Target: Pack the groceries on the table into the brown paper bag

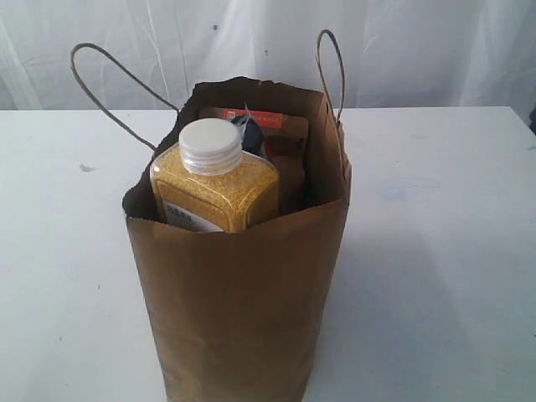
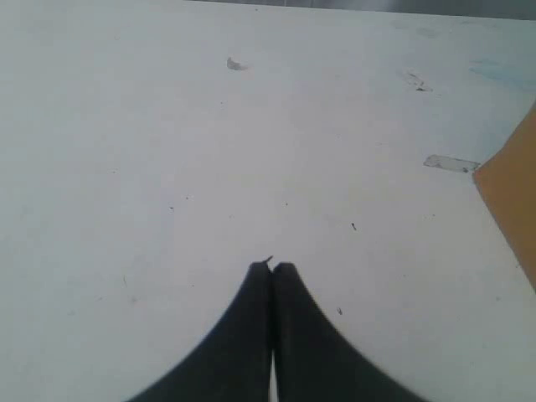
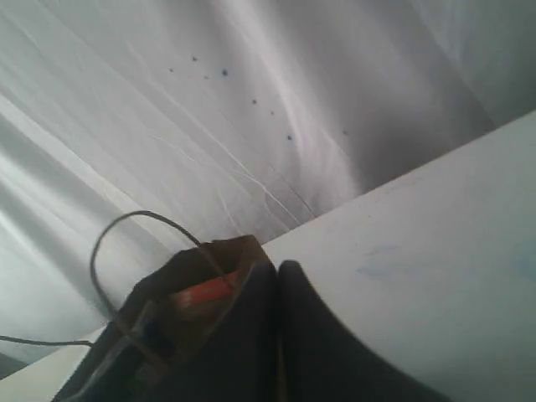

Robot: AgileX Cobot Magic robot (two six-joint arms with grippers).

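Here, we note the bag (image 1: 239, 310) standing upright at the centre of the exterior frame, on the table (image 1: 435, 251); the lower edge of the frame cuts off its base. One cord handle (image 1: 109, 92) loops out toward the upper left, and the other (image 1: 333, 67) rises right of centre.

In the bag's mouth, front left, the bottle (image 1: 213, 188) stands upright, its cap (image 1: 210, 144) clear of the ragged rim. Behind it, against the back wall, we see the pouch (image 1: 280, 138) with its orange strip. A dark-blue packet (image 1: 249, 127) pokes up between cap and pouch. Deeper contents are hidden from us.

The left gripper (image 2: 272, 266) has its fingers pressed together and holds nothing. It hangs over bare table, with the bag's side near it.

The right gripper (image 3: 276, 266) is likewise closed and empty. We see the bag's open mouth just beyond its tips, the orange strip showing inside, and a white cloth (image 3: 251, 100) behind.
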